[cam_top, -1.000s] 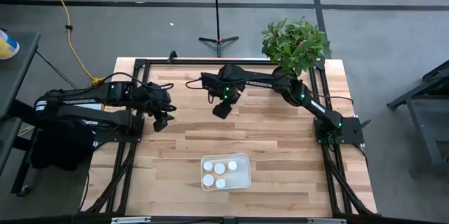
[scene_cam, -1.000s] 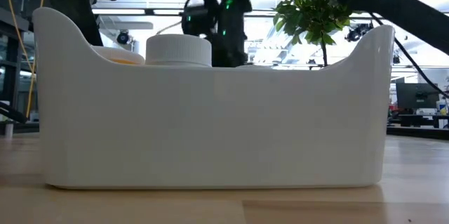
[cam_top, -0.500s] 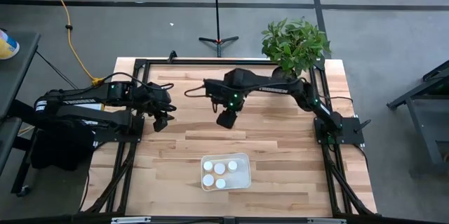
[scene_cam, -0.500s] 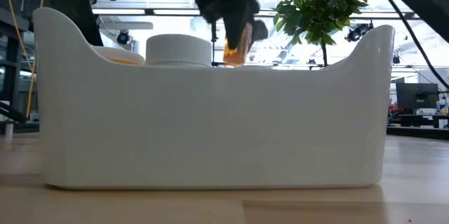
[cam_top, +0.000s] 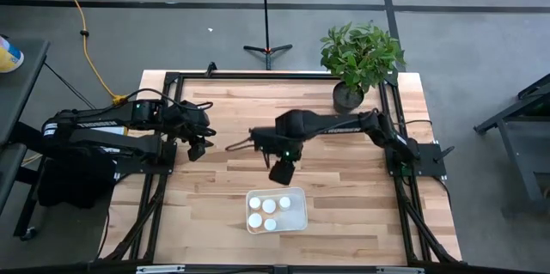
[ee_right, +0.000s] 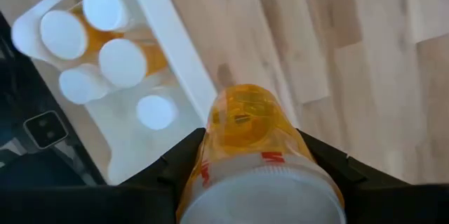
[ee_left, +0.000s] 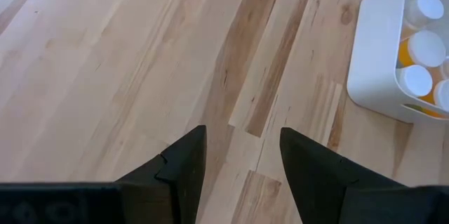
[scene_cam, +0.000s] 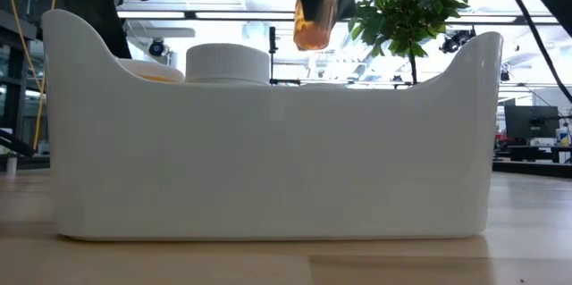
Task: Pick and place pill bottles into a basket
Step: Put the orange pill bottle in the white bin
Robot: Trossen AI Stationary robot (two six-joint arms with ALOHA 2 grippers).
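My right gripper (cam_top: 282,171) is shut on an orange pill bottle (ee_right: 244,122) with a white cap (ee_right: 261,197). It hangs in the air just far of the basket (cam_top: 302,216), and the bottle shows above the basket's wall (scene_cam: 268,160) in the low view (scene_cam: 313,19). The whitish basket rests on the table near its near edge and holds several white-capped bottles (ee_right: 121,62). My left gripper (cam_top: 196,147) is open and empty over the table's left part, its fingers apart above bare wood (ee_left: 242,161). My right gripper pinches the pill bottle between its two fingers (ee_right: 184,159) on opposite sides of the body close to the cap (ee_right: 210,175). The fingers slant down from above. The bottle is lifted clear of the table, its cap end at the gripper and its orange bottom (scene_cam: 311,35) pointing down.
A potted plant (cam_top: 359,55) stands at the table's far right corner. Black frame rails (cam_top: 163,171) run along the table's left and right sides. Bare wood lies between the two arms and around the basket, which also shows in the left wrist view (ee_left: 372,62).
My right gripper has gone from the table's far middle toward its near edge, toward the basket, carrying the orange bottle clear of the table. It stays shut on the bottle.
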